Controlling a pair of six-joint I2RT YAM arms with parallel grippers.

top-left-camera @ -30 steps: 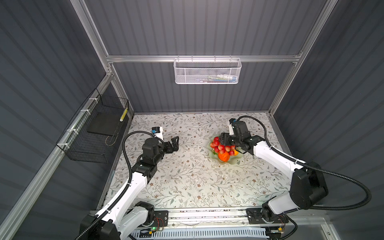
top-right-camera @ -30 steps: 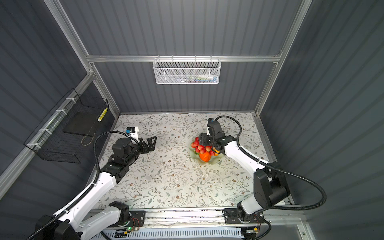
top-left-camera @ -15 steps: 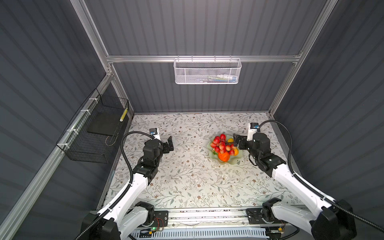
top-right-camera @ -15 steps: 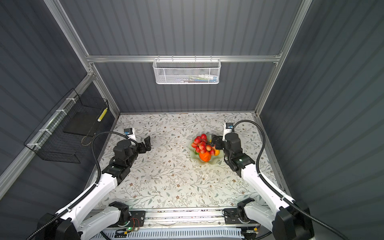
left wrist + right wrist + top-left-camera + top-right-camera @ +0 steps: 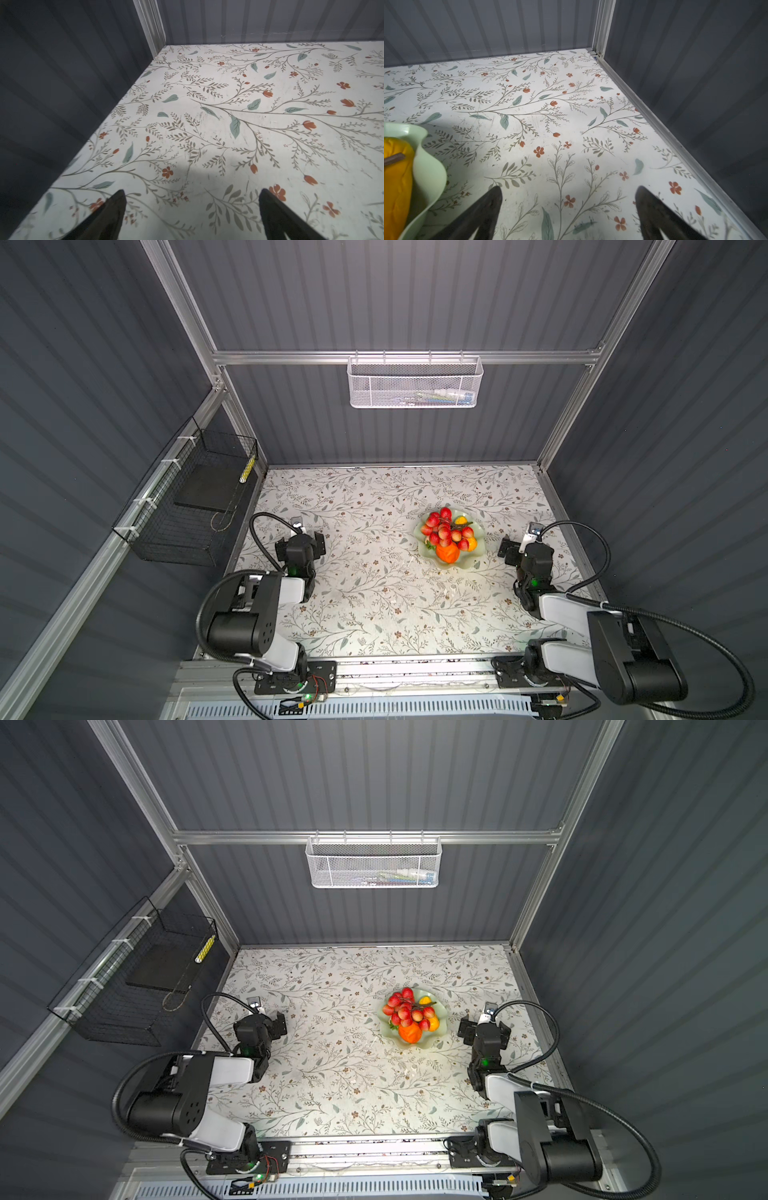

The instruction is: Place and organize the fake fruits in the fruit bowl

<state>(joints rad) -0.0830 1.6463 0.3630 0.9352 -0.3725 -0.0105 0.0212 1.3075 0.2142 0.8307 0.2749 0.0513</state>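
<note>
The pale green fruit bowl [image 5: 478, 532] [image 5: 444, 1016] stands right of the table's middle in both top views. In it lie the fake fruits: a red berry cluster [image 5: 441, 527] [image 5: 404, 1007], an orange round one [image 5: 448, 554] [image 5: 409, 1034] and a yellow one [image 5: 471, 544]. My right gripper [image 5: 523, 548] [image 5: 569, 188] hangs open and empty just right of the bowl. The right wrist view catches the bowl's rim [image 5: 429, 176] and a yellow fruit [image 5: 396, 176]. Far off at the table's left side, my left gripper [image 5: 302, 541] [image 5: 192, 191] is open over bare cloth.
A white mesh basket [image 5: 415, 383] hangs on the back wall. A black wire basket [image 5: 191, 497] hangs on the left wall. Grey walls close in the floral table [image 5: 374, 593] on three sides; both arms fold near its front corners.
My right gripper has left the bowl, opened fully and drawn back to the right. My left arm has folded back toward the front left. The fruits stay in the bowl.
</note>
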